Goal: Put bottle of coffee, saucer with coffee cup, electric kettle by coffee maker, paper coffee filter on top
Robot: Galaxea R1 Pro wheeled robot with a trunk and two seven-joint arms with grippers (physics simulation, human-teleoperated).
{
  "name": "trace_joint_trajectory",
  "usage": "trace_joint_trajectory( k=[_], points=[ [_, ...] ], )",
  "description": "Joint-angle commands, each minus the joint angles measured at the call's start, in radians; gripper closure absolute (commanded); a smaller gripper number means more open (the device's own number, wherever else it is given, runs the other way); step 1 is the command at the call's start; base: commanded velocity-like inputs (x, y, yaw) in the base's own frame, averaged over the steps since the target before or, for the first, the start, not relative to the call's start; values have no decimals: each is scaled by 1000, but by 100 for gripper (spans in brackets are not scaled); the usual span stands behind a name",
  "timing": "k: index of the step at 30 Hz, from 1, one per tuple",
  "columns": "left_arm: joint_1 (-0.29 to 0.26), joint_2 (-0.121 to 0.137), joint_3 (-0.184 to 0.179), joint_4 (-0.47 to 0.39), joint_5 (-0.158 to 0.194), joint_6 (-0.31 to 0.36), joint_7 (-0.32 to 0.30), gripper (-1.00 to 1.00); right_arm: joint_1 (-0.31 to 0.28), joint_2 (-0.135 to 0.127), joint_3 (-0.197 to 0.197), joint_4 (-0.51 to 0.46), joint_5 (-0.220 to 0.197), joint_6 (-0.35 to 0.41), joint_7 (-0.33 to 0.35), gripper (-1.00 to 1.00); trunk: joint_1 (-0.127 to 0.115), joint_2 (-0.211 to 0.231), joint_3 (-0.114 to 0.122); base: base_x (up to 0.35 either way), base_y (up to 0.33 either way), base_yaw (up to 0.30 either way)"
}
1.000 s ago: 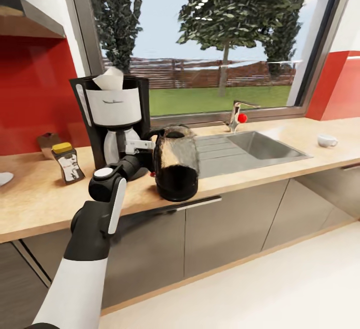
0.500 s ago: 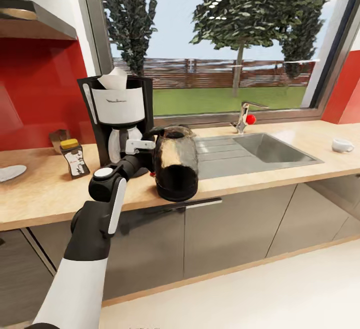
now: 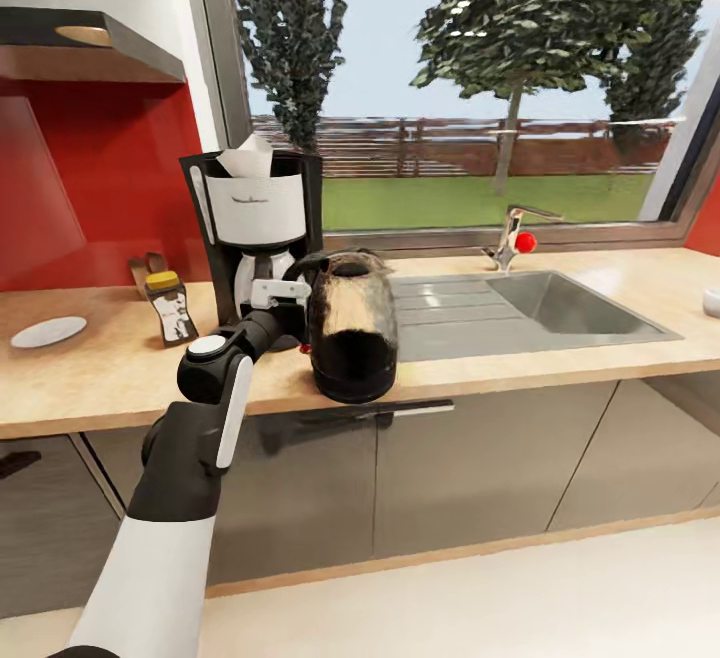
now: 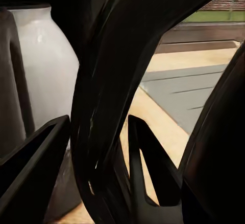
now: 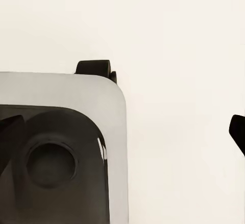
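Note:
My left gripper (image 3: 297, 290) is shut on the handle of the dark electric kettle (image 3: 350, 338), which I hold upright over the counter's front edge, just right of the coffee maker (image 3: 262, 228). In the left wrist view the curved black handle (image 4: 102, 121) runs between the fingers (image 4: 148, 168), with the coffee maker's carafe (image 4: 43, 70) behind. A white paper filter (image 3: 250, 156) sticks out of the coffee maker's top. The yellow-lidded coffee bottle (image 3: 170, 308) stands to its left, and the white saucer (image 3: 48, 331) lies further left. The cup (image 3: 712, 300) shows at the right edge. My right gripper (image 5: 122, 132) hangs open over pale floor.
A steel sink (image 3: 560, 308) with a tap (image 3: 515, 236) lies in the wooden countertop (image 3: 100, 378) to the kettle's right. Grey cabinets (image 3: 480, 458) run below. A red wall and an extractor hood (image 3: 90, 43) stand at the left. My grey base (image 5: 61, 147) is under the right gripper.
The camera has shifted left along the counter, so the whole scene slid right. The held kettle now stands closer to the coffee maker; the saucer has come into full view.

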Motion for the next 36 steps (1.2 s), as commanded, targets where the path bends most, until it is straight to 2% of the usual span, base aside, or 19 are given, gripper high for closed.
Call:
trace_joint_trajectory(
  k=[1, 12, 19, 29, 36],
  points=[
    [-1, -1, 1, -1, -8, 4, -9, 100, 0, 0, 2, 1, -7, -3, 5, -100, 0, -1, -1, 0, -182, 267],
    [-1, -1, -1, -1, -8, 4, -8, 100, 0, 0, 2, 0, -7, -3, 5, -100, 0, -1, 0, 0, -276, 119],
    [-1, -1, -1, -1, -8, 4, -9, 100, 0, 0, 2, 0, -7, -3, 5, -100, 0, -1, 2, 0, -85, 254],
    [-1, -1, -1, -1, -8, 4, -8, 100, 0, -1, 2, 0, -7, -3, 5, -100, 0, -1, 3, 0, -268, 114],
    [-1, -1, -1, -1, -8, 4, -9, 100, 0, 0, 2, 0, -7, -3, 5, -100, 0, -1, 3, 0, -98, 251]
  ],
)
